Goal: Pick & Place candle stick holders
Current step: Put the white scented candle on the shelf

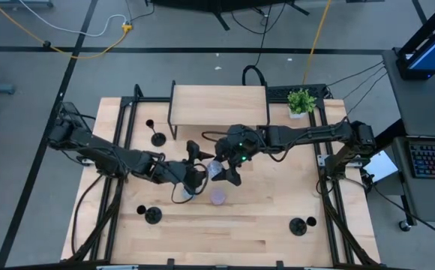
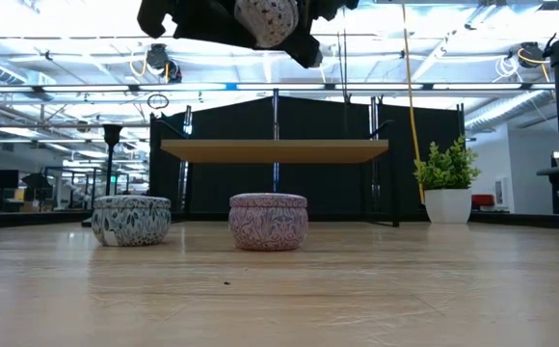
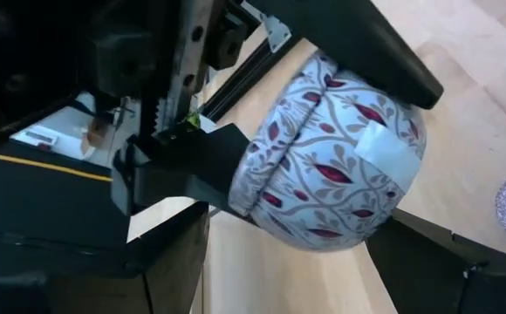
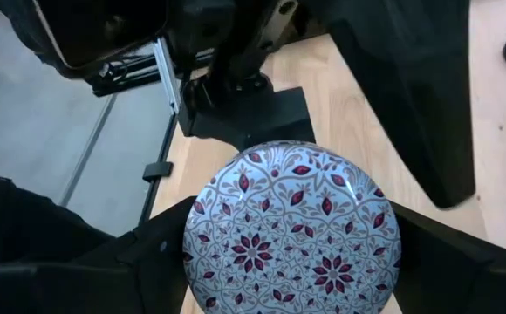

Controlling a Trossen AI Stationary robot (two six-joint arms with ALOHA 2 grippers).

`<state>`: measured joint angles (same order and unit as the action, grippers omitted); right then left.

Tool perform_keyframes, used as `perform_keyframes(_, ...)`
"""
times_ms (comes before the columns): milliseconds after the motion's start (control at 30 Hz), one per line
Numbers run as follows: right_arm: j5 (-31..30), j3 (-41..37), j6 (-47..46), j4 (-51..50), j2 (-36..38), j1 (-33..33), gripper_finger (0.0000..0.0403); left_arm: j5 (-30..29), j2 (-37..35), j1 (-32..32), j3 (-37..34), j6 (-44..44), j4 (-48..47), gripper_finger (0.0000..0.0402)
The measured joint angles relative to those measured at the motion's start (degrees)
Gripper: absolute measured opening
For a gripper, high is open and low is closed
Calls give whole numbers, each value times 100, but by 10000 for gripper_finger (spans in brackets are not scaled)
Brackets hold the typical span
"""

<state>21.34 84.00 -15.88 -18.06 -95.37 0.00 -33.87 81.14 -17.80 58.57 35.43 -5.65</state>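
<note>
Three black candle stick holders stand on their disc bases in the high view: far left [image 1: 157, 138], near left [image 1: 152, 216] and near right [image 1: 298, 226]. No gripper is near them. My right gripper [image 1: 225, 169] is shut on a white round tin with a red leaf pattern [image 4: 292, 231], high above the table's middle [image 2: 267, 19]. My left gripper [image 1: 195, 178] is open right beside that tin. Its fingers stand wide apart on either side of the tin [image 3: 323, 157], and I cannot tell whether they touch it. My right gripper pinches the patterned tin by its round side wall [image 4: 194, 253] between its two fingers [image 4: 144, 257], one on each side. The tin is lifted clear of the table and tipped, its flat patterned face turned toward the wrist.
A blue tin [image 2: 132, 220] and a purple tin [image 2: 268, 221] stand on the table below the grippers. A wooden shelf [image 1: 219, 105] and a small potted plant [image 1: 301, 100] are at the far edge. Bare wood lies along the near edge.
</note>
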Motion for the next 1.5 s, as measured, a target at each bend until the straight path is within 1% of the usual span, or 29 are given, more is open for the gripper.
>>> perform_keyframes(167, -2, -1, -61, -160, 0, 1, 295, -398, -32, -145, 0, 7, -38, 299)
perform_keyframes(400, 8, -1, -61, -127, 0, -1, 295, -373, -46, -331, 0, 202, -2, 299)
perform_keyframes(467, 96, -1, -66, -33, 0, -1, 295, -369, -46, -333, 0, 291, 8, 299)
perform_keyframes(567, 278, -1, -249, 163, -1, -5, 295, -194, -46, -332, 0, 555, 130, 299)
perform_keyframes(733, 296, -1, -458, 208, -98, -3, 295, -21, -42, -339, 0, 976, 358, 299)
perform_keyframes(867, 290, 5, -479, 274, -116, -8, 295, 2, -46, -333, 0, 943, 399, 298)
perform_keyframes(1000, 305, 3, -587, 349, -142, -3, 295, 225, -32, -349, 0, 927, 418, 298)
perform_keyframes(1233, 450, -1, -686, 328, -142, -3, 295, 260, 11, -343, 2, 932, 446, 297)
perform_keyframes(1333, 450, -1, -726, 323, -142, 0, 295, 291, 13, -333, 2, 998, 409, 280)
perform_keyframes(1500, 452, -1, -751, 325, -142, -3, 295, 419, 13, -331, 2, 1043, 409, 225)
